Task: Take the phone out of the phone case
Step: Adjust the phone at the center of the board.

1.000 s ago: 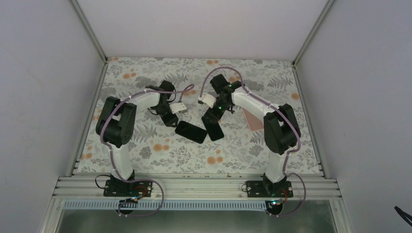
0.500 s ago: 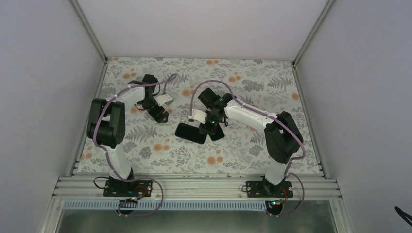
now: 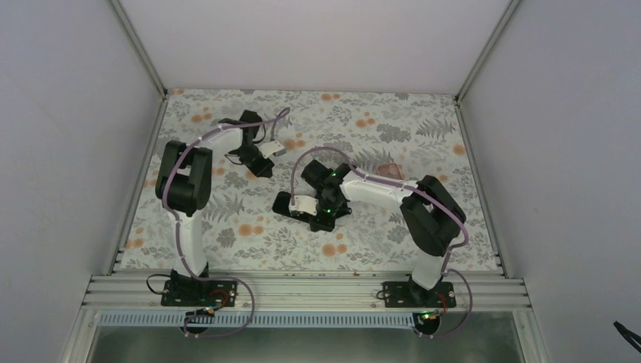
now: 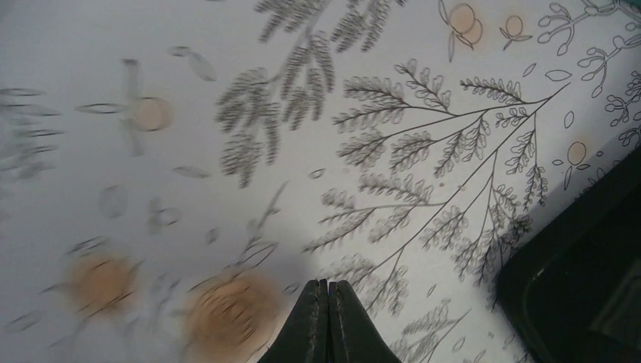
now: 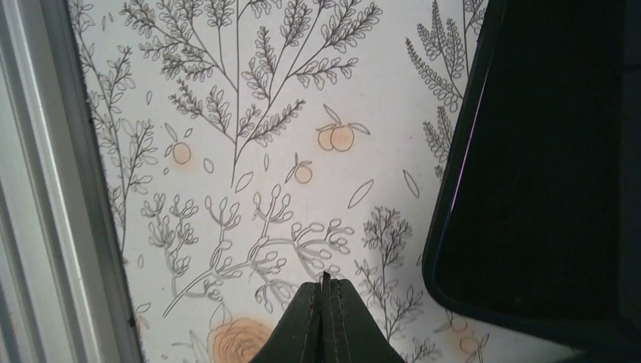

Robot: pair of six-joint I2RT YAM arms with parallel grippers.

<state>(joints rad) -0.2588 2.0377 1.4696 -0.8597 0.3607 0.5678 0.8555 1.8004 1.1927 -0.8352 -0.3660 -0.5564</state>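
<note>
Near the middle of the floral surface, the right gripper is hovering low with its fingers pressed together, pinching nothing. A glossy dark slab — the phone, by my reading — is lying flat just beside its tips. A second dark edge is showing along that slab's far side and under its corner, so the two black pieces are probably touching or overlapping; from overhead I cannot tell them apart. The left gripper is likewise closed and empty, a little left of the middle and farther back. A rimmed, hollow-looking black corner, likely the phone case, is peeking in at the edge of its view. Closed fingers are suiting a nudge better than a grasp, so I am judging that the right arm is lining up to slide the phone clear while the left is standing off to leave room.
</note>
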